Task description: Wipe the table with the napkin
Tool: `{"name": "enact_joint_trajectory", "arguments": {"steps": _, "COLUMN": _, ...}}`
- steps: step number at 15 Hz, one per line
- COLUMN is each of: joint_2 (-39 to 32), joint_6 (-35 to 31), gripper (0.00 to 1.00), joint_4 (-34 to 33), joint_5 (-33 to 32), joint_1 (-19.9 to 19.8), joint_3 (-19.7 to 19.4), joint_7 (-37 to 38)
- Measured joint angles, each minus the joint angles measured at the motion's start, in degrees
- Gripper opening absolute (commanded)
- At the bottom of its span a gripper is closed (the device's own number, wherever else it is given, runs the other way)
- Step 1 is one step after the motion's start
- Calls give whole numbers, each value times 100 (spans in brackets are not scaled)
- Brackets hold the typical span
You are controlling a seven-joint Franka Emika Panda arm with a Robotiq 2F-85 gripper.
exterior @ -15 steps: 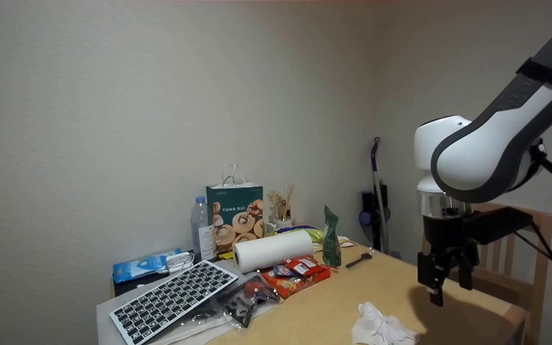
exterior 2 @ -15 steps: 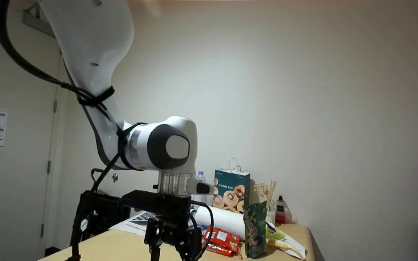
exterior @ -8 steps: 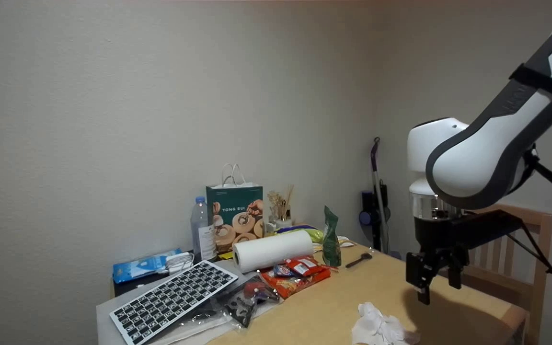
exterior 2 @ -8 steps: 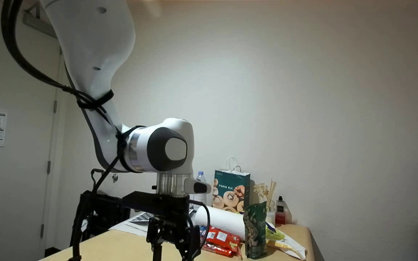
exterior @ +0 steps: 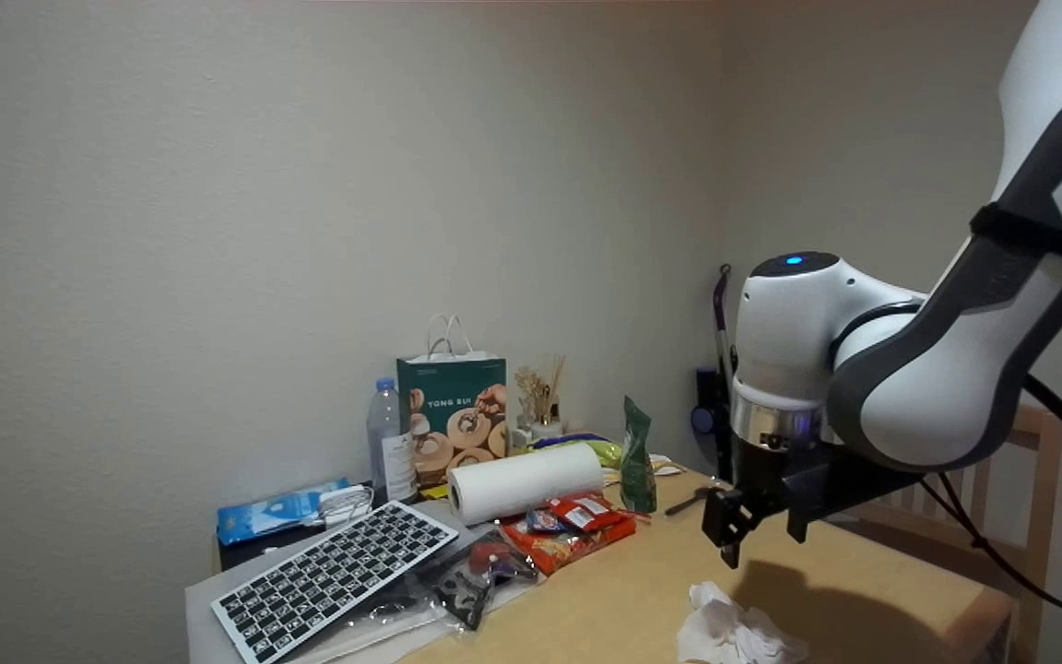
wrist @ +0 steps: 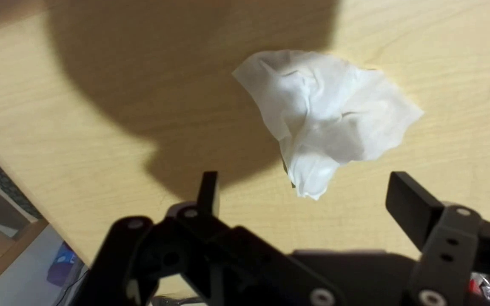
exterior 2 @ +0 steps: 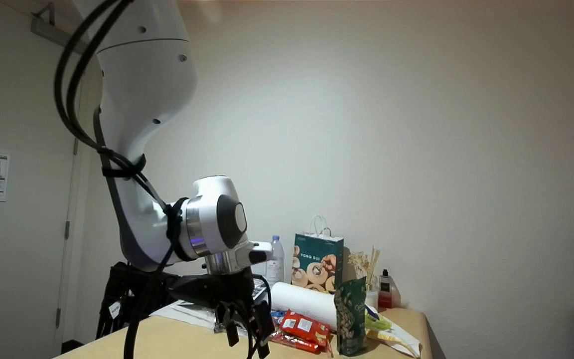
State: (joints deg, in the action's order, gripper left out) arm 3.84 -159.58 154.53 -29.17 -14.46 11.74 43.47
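Swung sideways and tilted over the last half second, the gripper (exterior: pixel 764 546) hangs with its fingers (wrist: pixel 411 208) spread wide, holding nothing. Below the fingertips and ahead of them lies the napkin (wrist: pixel 334 106), unmoved: crumpled, its broad part fanned out farther off, its narrow end pointing back toward the gap between the fingers. Beneath it is the table (wrist: pixel 462 148). The coming reach, I judge, is forward and down, fingers straddling that narrow end to pinch across it.

arm (exterior: pixel 946 397): white, grey panels (exterior 2: pixel 228 219) | cables (exterior 2: pixel 58 89): black | wrist (exterior: pixel 782 337): silver ring (exterior: pixel 775 422), blue light (exterior: pixel 795 260) | fingers (wrist: pixel 413 208): black
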Motion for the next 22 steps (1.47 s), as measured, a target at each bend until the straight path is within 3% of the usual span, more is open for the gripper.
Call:
{"name": "enact_joint_trajectory", "arguments": {"steps": 9, "joint_2": -112, "joint_6": 1, "gripper": 100, "joint_4": -95, "joint_5": -34, "joint_1": 1, "joint_3": 23, "joint_7": 17}}
{"name": "enact_joint_trajectory", "arguments": {"steps": 15, "joint_2": -1300, "joint_6": 510, "gripper": 100, "joint_4": -1011, "joint_5": -339, "joint_1": 124, "joint_3": 58, "joint_7": 17}}
{"name": "enact_joint_trajectory", "arguments": {"steps": 18, "joint_2": -1906, "joint_6": 661, "gripper": 100, "joint_4": -1425, "joint_5": -182, "joint_1": 824, "joint_3": -600, "joint_7": -99}}
{"name": "enact_joint_trajectory", "arguments": {"steps": 19, "joint_2": -2086, "joint_6": 665, "gripper": 75, "joint_4": -1529, "joint_5": -28, "joint_1": 1020, "joint_3": -790, "joint_7": -206}}
{"name": "enact_joint_trajectory", "arguments": {"steps": 20, "joint_2": -2240, "joint_6": 664, "gripper": 73, "joint_4": -1622, "joint_5": 145, "joint_1": 1163, "joint_3": -939, "joint_7": -332}}
{"name": "enact_joint_trajectory", "arguments": {"steps": 22, "joint_2": -2476, "joint_6": 648, "gripper": 59, "joint_4": -1782, "joint_5": 497, "joint_1": 1356, "joint_3": -1164, "joint_7": -630}}
